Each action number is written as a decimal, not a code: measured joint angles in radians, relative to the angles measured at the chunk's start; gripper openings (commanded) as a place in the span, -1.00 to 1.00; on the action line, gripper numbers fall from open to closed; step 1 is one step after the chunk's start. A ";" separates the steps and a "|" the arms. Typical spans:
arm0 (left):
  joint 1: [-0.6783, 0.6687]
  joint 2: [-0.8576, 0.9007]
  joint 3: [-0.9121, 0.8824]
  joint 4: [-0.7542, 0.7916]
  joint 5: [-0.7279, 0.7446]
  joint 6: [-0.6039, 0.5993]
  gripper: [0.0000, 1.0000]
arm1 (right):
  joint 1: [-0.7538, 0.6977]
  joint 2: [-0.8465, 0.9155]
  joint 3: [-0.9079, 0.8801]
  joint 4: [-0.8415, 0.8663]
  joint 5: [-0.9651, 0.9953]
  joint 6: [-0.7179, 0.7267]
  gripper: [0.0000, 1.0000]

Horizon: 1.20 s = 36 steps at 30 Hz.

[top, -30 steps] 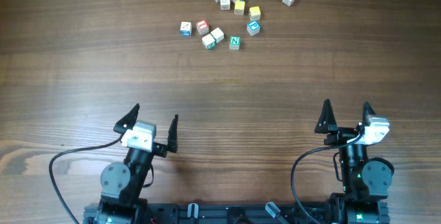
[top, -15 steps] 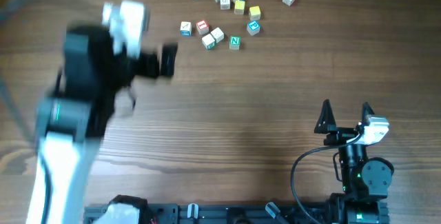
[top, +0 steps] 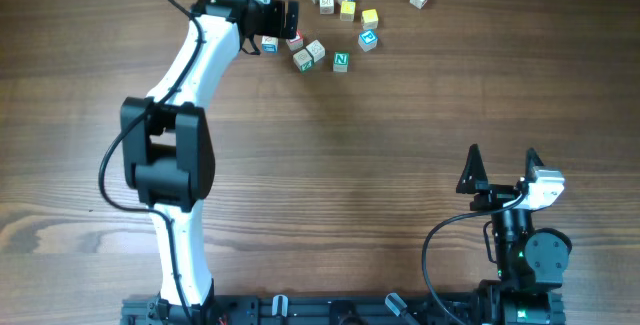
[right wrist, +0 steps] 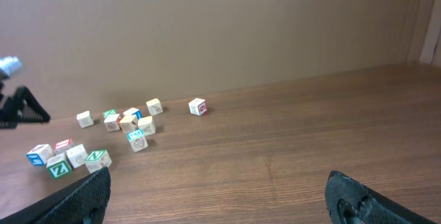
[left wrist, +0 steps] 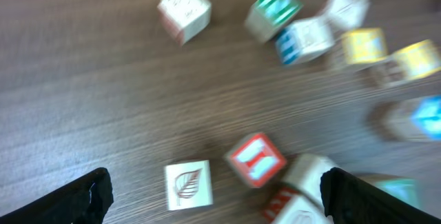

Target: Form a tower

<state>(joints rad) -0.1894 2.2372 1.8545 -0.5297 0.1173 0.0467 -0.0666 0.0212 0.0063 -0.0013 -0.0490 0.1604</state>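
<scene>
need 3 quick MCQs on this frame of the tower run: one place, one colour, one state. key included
1. Where is the left gripper?
A) parked at the near table edge
B) over the loose cubes at the far side
C) beside the right arm

2. In the left wrist view, the lettered cube just right of the leaf cube shows a face framed in:
A) red
B) purple
C) black

3. The right gripper has its jaws:
A) shut on a cube
B) shut on nothing
C) open, holding nothing

Key:
1 B, the overhead view shows it out at the cluster.
2 A, the border and letter are red.
3 C, the overhead and right wrist views show the jaws spread with nothing between them.
</scene>
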 measured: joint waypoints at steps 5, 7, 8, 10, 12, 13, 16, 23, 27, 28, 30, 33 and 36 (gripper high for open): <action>0.029 0.045 0.000 0.000 -0.061 0.000 1.00 | 0.000 0.000 0.000 0.000 0.000 0.000 0.99; 0.050 0.052 0.000 0.014 -0.066 0.000 1.00 | 0.000 0.000 0.000 0.000 0.000 0.000 0.99; 0.056 0.066 0.000 0.019 -0.059 0.000 1.00 | 0.000 0.000 0.000 0.000 0.000 0.000 0.99; 0.058 0.100 0.000 0.036 -0.036 0.000 1.00 | 0.000 0.000 0.000 0.000 0.000 0.000 0.99; 0.058 0.139 0.000 0.047 -0.014 0.000 1.00 | 0.000 0.000 0.000 0.000 0.000 0.000 0.99; 0.058 0.151 0.000 0.050 -0.011 0.000 0.81 | 0.000 0.000 0.000 0.000 0.000 0.000 0.99; 0.057 0.161 0.002 0.055 -0.003 0.001 0.23 | 0.000 0.000 0.000 0.000 0.000 0.000 0.99; 0.043 0.160 0.007 0.019 0.000 -0.006 -0.62 | 0.000 0.000 0.000 0.000 0.000 0.000 0.99; 0.026 0.113 0.004 -0.071 0.002 -0.007 -0.58 | 0.000 0.000 0.000 0.000 0.000 0.000 0.99; 0.021 0.072 0.002 -0.099 0.002 -0.007 -0.58 | 0.000 0.000 0.000 0.000 0.000 0.000 0.99; 0.011 -0.064 0.002 -0.179 0.004 -0.008 -0.59 | 0.000 0.000 0.000 0.000 0.000 0.000 1.00; -0.019 -0.323 0.003 -0.288 0.005 -0.008 -0.67 | 0.000 0.000 0.000 0.001 0.000 0.000 0.99; -0.122 -0.517 0.014 -0.424 0.012 -0.013 -0.70 | 0.000 0.000 0.000 0.000 0.000 0.000 1.00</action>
<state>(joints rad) -0.3115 1.7199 1.8687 -0.9539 0.1295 0.0338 -0.0669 0.0212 0.0063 -0.0010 -0.0490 0.1604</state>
